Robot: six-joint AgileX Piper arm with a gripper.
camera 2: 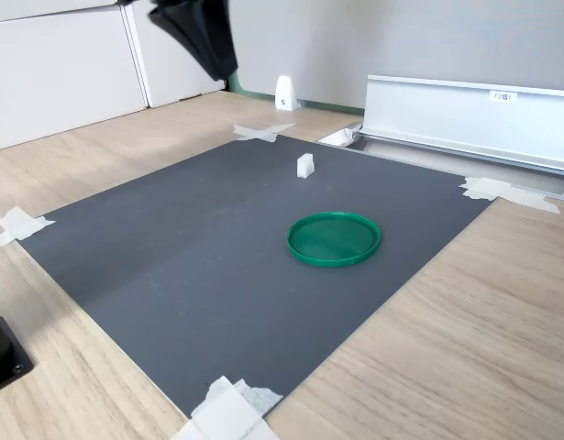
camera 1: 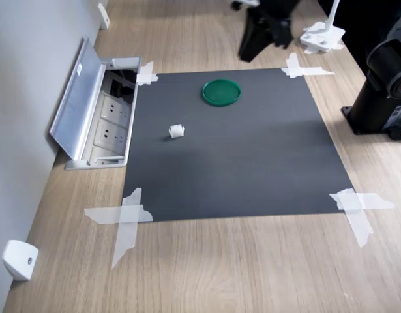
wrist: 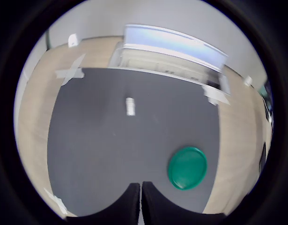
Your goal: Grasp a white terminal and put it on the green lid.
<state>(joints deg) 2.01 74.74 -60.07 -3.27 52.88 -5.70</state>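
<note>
The white terminal (camera 1: 177, 131) (wrist: 130, 106) (camera 2: 304, 165) stands alone on the black mat (camera 1: 252, 163), clear of everything. The green lid (camera 1: 221, 92) (wrist: 187, 167) (camera 2: 333, 238) lies flat on the mat, a short way from the terminal, with nothing on it. My gripper (camera 1: 250, 53) (wrist: 140, 204) (camera 2: 222, 64) hangs high above the mat's far edge in the first exterior view, beyond the lid and well away from the terminal. The wrist view shows its two fingers pressed together with nothing between them.
An open socket box with a raised metal flap (camera 1: 89, 111) (camera 2: 465, 110) borders the mat on the first exterior view's left. White tape (camera 1: 125, 218) holds the mat's corners. A white wedge piece (camera 1: 19, 259) sits by the wall. The arm base (camera 1: 383, 85) stands at the first exterior view's right.
</note>
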